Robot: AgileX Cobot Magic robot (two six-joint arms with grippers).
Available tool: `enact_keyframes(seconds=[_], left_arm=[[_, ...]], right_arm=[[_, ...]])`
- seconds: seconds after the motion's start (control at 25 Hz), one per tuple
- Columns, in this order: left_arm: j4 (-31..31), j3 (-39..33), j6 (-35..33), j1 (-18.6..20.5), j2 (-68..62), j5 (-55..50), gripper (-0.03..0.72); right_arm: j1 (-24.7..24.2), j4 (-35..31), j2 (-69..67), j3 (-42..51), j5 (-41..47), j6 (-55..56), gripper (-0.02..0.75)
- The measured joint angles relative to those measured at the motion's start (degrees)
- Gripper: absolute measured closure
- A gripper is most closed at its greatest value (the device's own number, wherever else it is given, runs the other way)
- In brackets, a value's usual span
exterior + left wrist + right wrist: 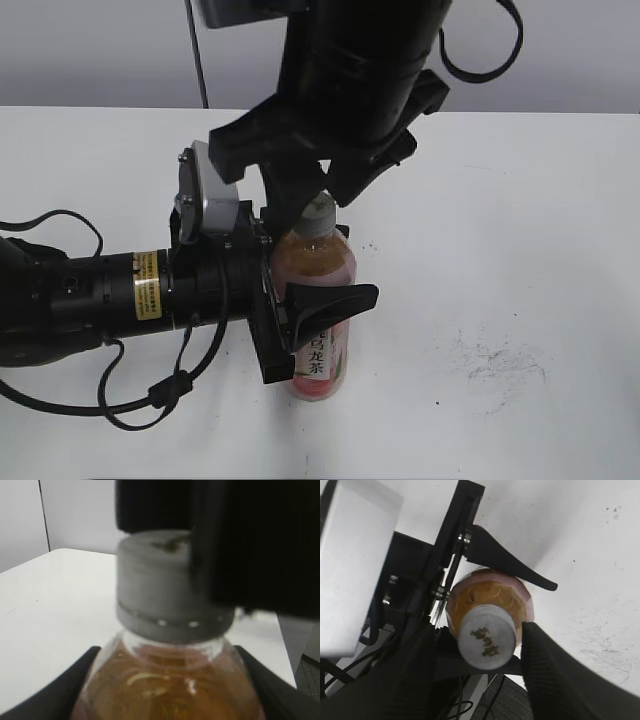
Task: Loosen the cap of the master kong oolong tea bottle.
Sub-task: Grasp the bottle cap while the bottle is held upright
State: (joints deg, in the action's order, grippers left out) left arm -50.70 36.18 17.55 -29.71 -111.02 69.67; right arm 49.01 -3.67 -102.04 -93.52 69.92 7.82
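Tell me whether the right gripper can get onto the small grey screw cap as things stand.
Probably yes. The right gripper already straddles the small grey screw cap from above, nothing between. The left gripper clamps the clear amber tea bottle lower, leaving the top free.

White table [520, 200], smudged with dark scuffs toward right front corner. Standing upright on it near front edge, about midway across: tea bottle [318, 290]. Trailing over left side: black cable [60, 225].
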Motion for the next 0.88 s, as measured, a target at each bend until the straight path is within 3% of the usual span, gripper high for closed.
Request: enact_keyframes(seconds=[0.32, 0.6, 0.88], left_arm=[[-0.1, 0.0, 0.0, 0.0, 0.0, 0.0, 0.242], [-0.1, 0.0, 0.0, 0.0, 0.0, 0.0, 0.242], [0.1, 0.0, 0.1, 0.0, 0.0, 0.0, 0.242]], right_arm=[[-0.1, 0.5, -0.2, 0.0, 0.1, -1.4, 0.451], [-0.1, 0.6, -0.2, 0.0, 0.2, -6.2, 0.472], [-0.1, 0.6, -0.2, 0.0, 0.2, -27.3, 0.477]])
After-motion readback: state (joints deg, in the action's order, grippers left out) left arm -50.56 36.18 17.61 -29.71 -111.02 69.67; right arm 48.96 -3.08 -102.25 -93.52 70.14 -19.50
